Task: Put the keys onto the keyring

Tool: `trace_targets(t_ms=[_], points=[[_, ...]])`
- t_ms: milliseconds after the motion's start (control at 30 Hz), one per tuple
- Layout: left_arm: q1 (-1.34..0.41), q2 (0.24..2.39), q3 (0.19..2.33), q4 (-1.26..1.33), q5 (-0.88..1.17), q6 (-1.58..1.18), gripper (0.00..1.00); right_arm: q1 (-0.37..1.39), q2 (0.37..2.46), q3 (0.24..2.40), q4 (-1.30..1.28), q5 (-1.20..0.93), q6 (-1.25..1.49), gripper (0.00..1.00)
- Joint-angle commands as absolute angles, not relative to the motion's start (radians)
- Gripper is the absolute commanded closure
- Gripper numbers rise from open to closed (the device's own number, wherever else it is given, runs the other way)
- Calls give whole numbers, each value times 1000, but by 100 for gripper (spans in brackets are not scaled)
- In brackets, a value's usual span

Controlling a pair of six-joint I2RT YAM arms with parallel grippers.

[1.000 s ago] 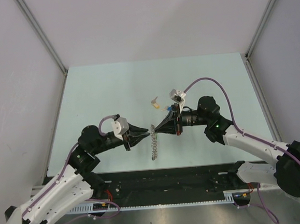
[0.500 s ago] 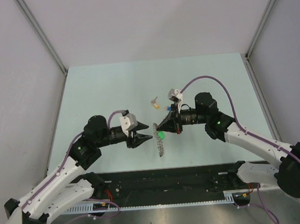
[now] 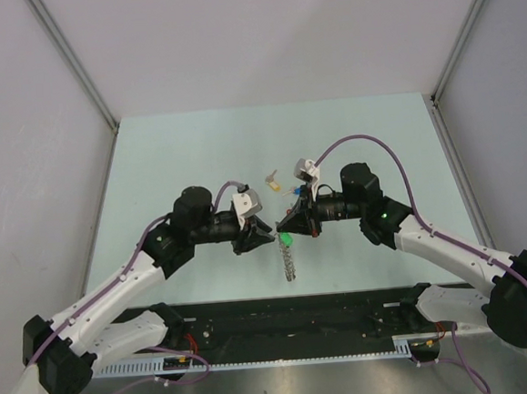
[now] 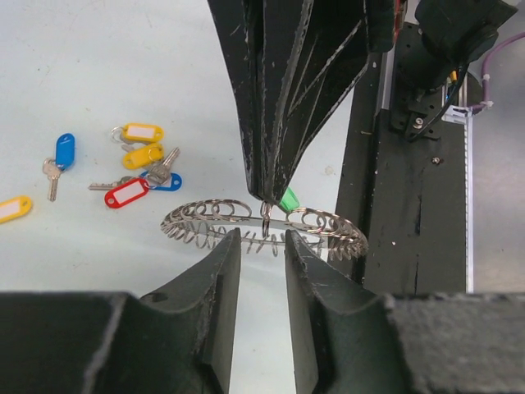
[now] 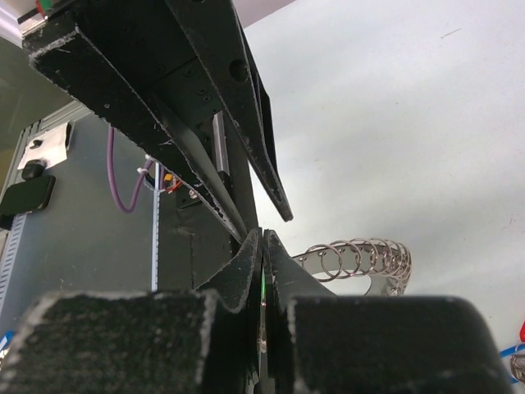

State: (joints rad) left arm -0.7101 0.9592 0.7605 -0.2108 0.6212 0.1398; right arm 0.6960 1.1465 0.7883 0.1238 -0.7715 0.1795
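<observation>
My right gripper is shut on the green-tagged key; a green sliver shows between its pads in the right wrist view. The silver keyring dangles below this grip, off the table. In the left wrist view the keyring hangs level under the right gripper's tips. My left gripper is open and empty, its jaws either side of the small loop, just short of the keyring. More keys lie on the table: red, yellow and blue.
A yellow-tagged key and a small cluster of keys lie on the pale table behind the right gripper. The black rail with the arm bases runs along the near edge. Grey walls enclose the table on three sides.
The left gripper let go of the keyring, opened and drew back, then swung down and right toward the right gripper. The keyring now hangs from the right gripper alone, with the green tag showing.
</observation>
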Motion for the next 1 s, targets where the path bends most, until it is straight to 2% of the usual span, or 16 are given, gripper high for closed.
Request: trace_targets(t_ms=[0, 333, 833, 933, 967], points=[[-707, 983, 816, -198, 693, 170, 69, 696, 1123, 844, 150, -778, 169, 100], [-712, 1035, 824, -206, 721, 189, 74, 699, 1123, 845, 160, -785, 172, 100], [-713, 1034, 813, -155, 738, 160, 89, 715, 1138, 845, 160, -782, 167, 100], [-713, 1032, 805, -144, 739, 155, 95, 718, 1138, 847, 158, -778, 166, 100], [-713, 1028, 804, -146, 736, 155, 100, 716, 1138, 845, 155, -775, 166, 100]])
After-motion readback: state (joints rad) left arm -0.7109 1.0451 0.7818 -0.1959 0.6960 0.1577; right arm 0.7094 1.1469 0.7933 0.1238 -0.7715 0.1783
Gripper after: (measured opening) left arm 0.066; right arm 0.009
